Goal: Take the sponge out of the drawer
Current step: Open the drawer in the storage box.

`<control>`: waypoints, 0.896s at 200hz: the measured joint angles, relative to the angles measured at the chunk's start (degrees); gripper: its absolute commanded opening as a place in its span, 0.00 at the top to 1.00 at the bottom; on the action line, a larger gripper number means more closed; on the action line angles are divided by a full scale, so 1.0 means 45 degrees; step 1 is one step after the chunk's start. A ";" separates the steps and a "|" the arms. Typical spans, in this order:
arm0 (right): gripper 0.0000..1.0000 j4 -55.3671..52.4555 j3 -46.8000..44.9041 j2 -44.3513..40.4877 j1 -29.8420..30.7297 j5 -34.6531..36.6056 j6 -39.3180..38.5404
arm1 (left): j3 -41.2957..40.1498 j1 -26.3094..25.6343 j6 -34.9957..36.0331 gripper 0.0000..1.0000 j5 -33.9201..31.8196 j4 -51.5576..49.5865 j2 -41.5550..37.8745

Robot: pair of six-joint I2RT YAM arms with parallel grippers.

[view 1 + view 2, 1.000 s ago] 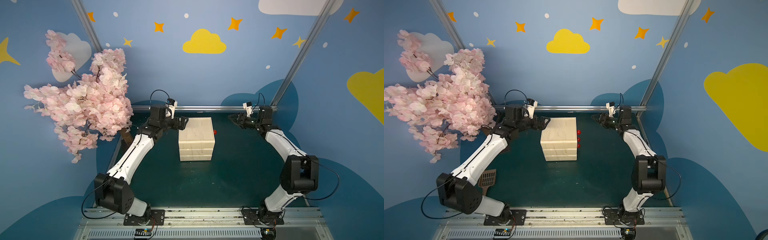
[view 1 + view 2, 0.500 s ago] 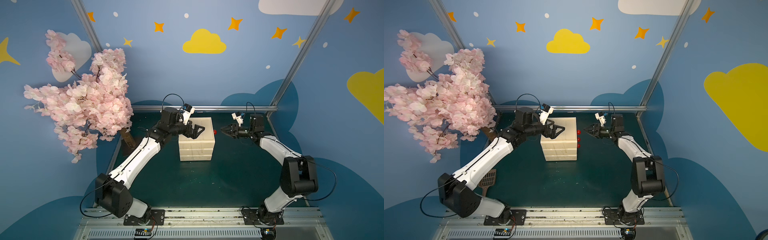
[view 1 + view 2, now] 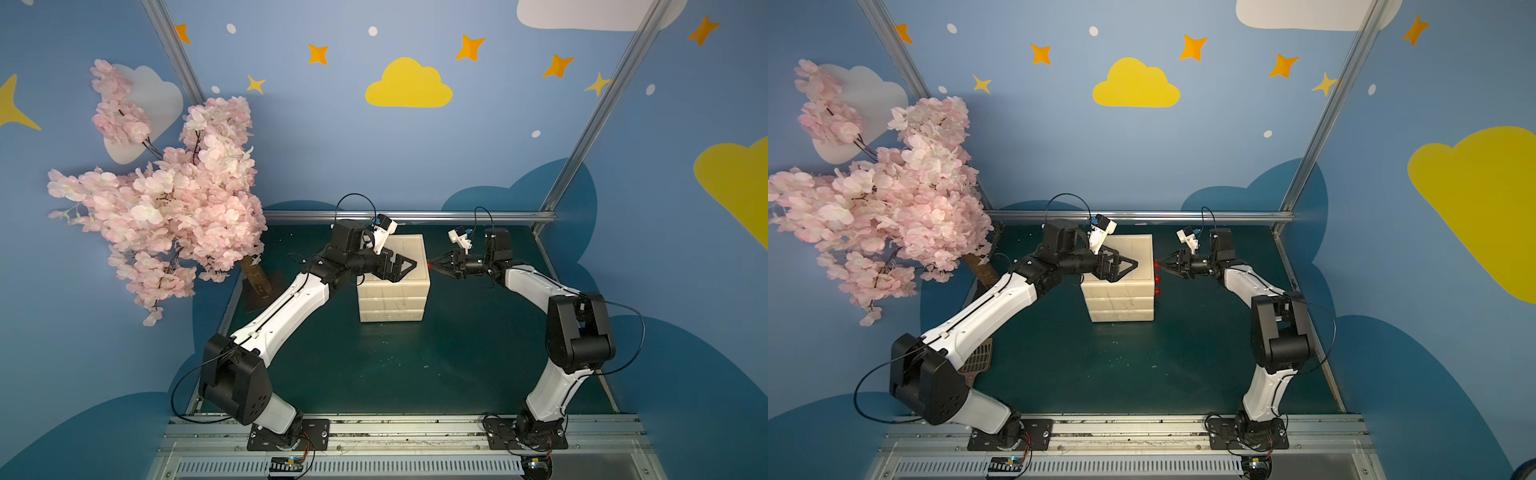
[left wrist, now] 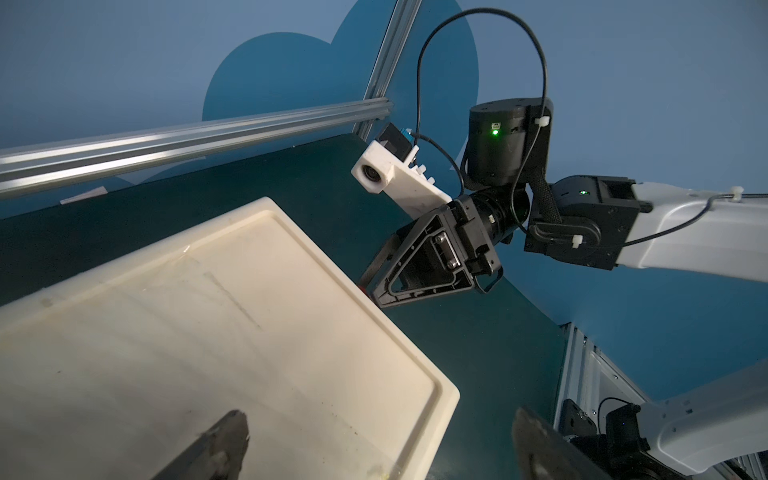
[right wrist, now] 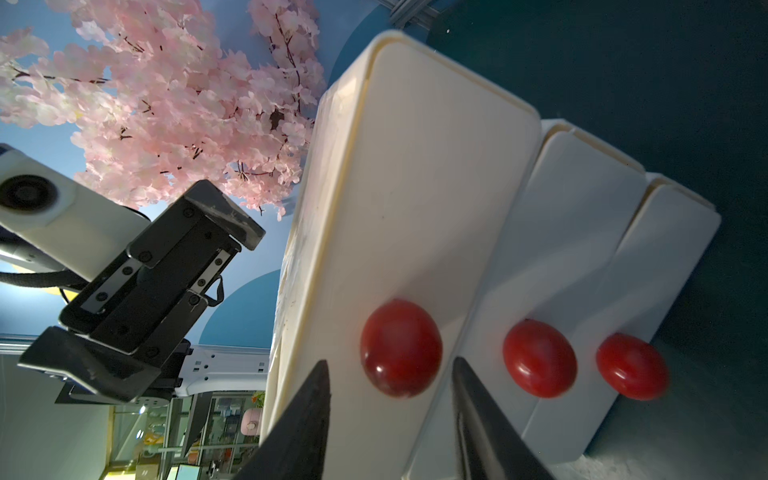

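Dark-green tabletop (image 3: 374, 374) w/ drawers (image 3: 392, 291), blue cloud walls (image 3: 332, 145) (blossom tree (image 3: 166, 208) nearby).

Staged robot lab cell: cloud-painted walls (image 3: 407, 166), aluminium frame (image 3: 409, 216), bench-mounted arms (image 3: 286, 309).

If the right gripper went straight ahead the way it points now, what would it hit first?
Probably the red knob on the top drawer, right in front of the right gripper.

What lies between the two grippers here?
In a top view: the top of the drawer unit and its top red knob, by the right gripper.
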 measured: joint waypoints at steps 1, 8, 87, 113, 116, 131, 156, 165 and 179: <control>0.57 0.0000 0.0005 0.0005 0.0005 0.0005 -0.0005 | 0.0000 0.0000 -0.0005 0.01 0.0000 0.0005 0.0019; 0.60 0.0000 0.0034 0.0039 0.0063 -0.0005 -0.0024 | 0.0000 0.0000 -0.0034 0.01 0.0005 0.0019 0.0092; 0.54 0.0131 0.0068 0.0515 0.0204 -0.0500 0.0039 | 0.0000 0.0000 -0.0097 0.01 0.0005 0.0063 0.0311; 0.55 0.0287 0.0092 0.0559 0.0204 -0.0563 0.0073 | 0.0000 0.0000 -0.0102 0.01 0.0039 0.0063 0.0311; 0.56 0.0311 0.0102 0.0573 0.0204 -0.0573 0.0083 | 0.0000 0.0000 -0.0102 0.01 0.0049 0.0063 0.0311; 0.60 0.0588 0.0141 0.0719 0.0209 -0.0593 0.0238 | 0.0000 0.0000 -0.0117 0.01 0.0083 0.0063 0.0311; 0.63 0.1064 0.0301 0.1039 0.0209 -0.0806 0.0573 | 0.0000 0.0000 -0.0151 0.01 0.0151 0.0068 0.0316; 0.65 0.1151 0.0335 0.1064 0.0204 -0.0831 0.0665 | 0.0000 0.0000 -0.0151 0.01 0.0155 0.0063 0.0311; 0.70 0.1195 0.0379 0.1088 0.0209 -0.0869 0.0724 | 0.0000 0.0000 -0.0151 0.01 0.0165 0.0063 0.0316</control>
